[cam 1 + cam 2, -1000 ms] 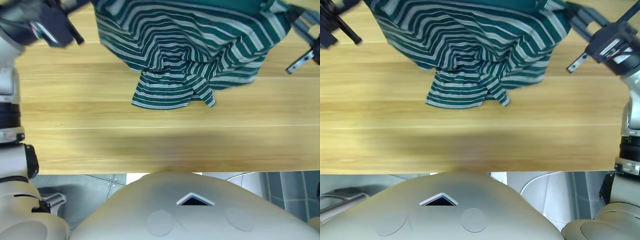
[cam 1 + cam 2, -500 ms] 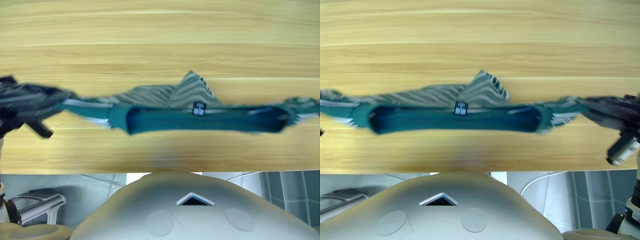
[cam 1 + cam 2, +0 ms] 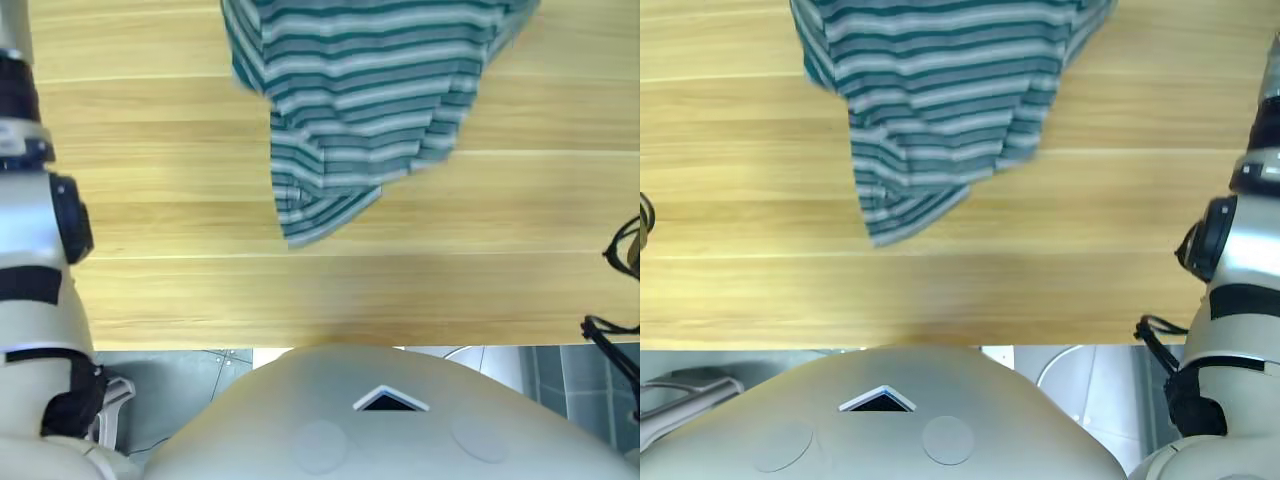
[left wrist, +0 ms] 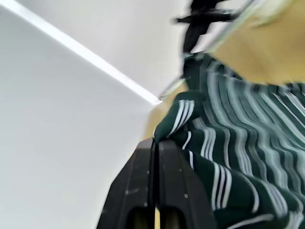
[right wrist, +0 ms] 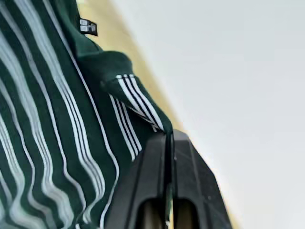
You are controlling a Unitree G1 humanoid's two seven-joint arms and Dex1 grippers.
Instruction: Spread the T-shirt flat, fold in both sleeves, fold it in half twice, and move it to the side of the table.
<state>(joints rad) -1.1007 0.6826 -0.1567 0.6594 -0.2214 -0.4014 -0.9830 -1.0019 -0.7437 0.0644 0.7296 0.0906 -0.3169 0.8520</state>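
We are in the first step, spreading the shirt point(image 3: 350, 110) flat, and it is not yet done. The striped green shirt hangs in the air over the far half of the table point(image 3: 500, 290), about midway between the left and right edges. Its upper part runs out past the top of the head views. Its lowest corner dips toward the middle of the table, well apart from the near edge. We cannot tell whether that corner touches the wood or hangs just above it. The cloth falls in loose folds and is bunched on the lower left, so nothing lies flat so far.

The left gripper point(image 4: 156, 143) has its fingers point(image 4: 138, 181) pressed together with a bit of the shirt's banded edge pinched at the tips. The right gripper point(image 5: 167, 138) is clamped the same way on a white-striped band, fingers point(image 5: 190, 176) narrow, with the cloth running away from it. The neck tag point(image 5: 86, 26) lies not far from that hold, so we judge both grips to be up by the shoulders or sleeves.

As we see it, the next move calls for keeping the two holds apart so the top edge is taut. Then we lower the shirt so the hem meets the table first and the body lays out smooth behind it. Only after that should the fingers let go. The bunched lower corner may fold under as it lands, and it would need a tug to straighten before the sleeves are folded in.
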